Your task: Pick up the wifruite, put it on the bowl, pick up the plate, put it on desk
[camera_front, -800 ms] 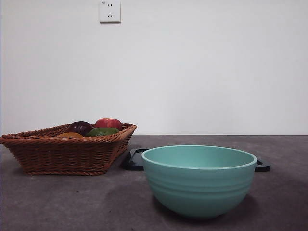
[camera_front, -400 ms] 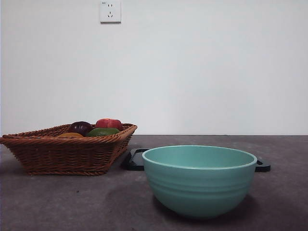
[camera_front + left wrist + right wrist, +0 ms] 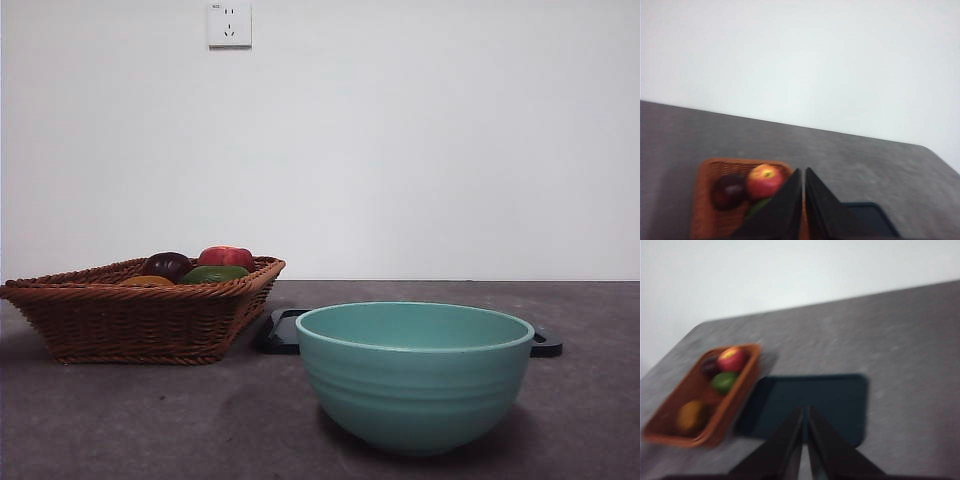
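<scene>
The wifruite, a small orange-brown fruit, lies in the brown wicker basket at the left; it also shows in the right wrist view. The teal bowl stands empty at the front right. A flat black plate lies on the desk behind the bowl, and is seen from above in the right wrist view. My left gripper is shut and empty, high above the desk, short of the basket. My right gripper is shut and empty, high above the desk, short of the plate. Neither gripper shows in the front view.
The basket also holds a red apple, a dark purple fruit and a green fruit. A white wall with a socket stands behind the desk. The basket's corner nearly touches the plate.
</scene>
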Robot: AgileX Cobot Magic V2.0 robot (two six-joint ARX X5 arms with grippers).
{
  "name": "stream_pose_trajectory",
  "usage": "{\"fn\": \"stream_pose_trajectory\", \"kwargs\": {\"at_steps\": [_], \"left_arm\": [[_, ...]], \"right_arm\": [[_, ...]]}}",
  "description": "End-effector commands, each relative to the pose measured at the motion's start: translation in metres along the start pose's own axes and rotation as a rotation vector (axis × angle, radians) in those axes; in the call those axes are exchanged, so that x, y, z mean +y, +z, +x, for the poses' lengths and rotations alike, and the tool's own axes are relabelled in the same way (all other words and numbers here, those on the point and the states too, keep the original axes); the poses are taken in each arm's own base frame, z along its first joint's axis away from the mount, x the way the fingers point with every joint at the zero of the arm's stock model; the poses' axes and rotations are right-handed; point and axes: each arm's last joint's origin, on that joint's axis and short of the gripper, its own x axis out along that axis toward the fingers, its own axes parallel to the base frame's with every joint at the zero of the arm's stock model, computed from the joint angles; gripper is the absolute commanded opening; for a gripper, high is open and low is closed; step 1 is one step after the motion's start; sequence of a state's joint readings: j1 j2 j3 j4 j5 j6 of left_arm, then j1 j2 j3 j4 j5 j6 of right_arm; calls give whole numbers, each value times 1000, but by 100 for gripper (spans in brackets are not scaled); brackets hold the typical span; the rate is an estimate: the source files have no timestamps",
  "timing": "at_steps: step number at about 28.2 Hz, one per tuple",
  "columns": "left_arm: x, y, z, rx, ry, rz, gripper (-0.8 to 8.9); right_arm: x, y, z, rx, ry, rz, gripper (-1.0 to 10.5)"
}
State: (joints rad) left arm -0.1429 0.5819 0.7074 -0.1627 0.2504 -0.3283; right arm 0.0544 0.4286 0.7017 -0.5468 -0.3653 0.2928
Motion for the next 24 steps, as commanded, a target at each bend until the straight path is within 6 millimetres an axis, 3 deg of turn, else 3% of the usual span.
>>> {"fn": "stream_pose_trajectory", "kwargs": {"at_steps": [1, 9, 14, 20, 22, 24], "left_arm": [[-6, 16, 10, 30, -45, 13, 9], [-18, 32, 45, 304, -186, 40, 9], [-23, 27, 60, 474, -263, 3, 9], [-24, 19, 63, 546, -260, -16, 12], [-24, 18, 62, 558, -260, -7, 119], [-23, 17, 61, 572, -259, 1, 391]], "right_arm": [[6, 15, 3, 42, 71, -18, 11], [16, 47, 22, 233, 215, -54, 11], [18, 51, 36, 321, 243, -88, 11], [18, 50, 41, 348, 248, -87, 12], [18, 50, 41, 348, 248, -87, 27], [18, 50, 42, 348, 248, -87, 257]]}}
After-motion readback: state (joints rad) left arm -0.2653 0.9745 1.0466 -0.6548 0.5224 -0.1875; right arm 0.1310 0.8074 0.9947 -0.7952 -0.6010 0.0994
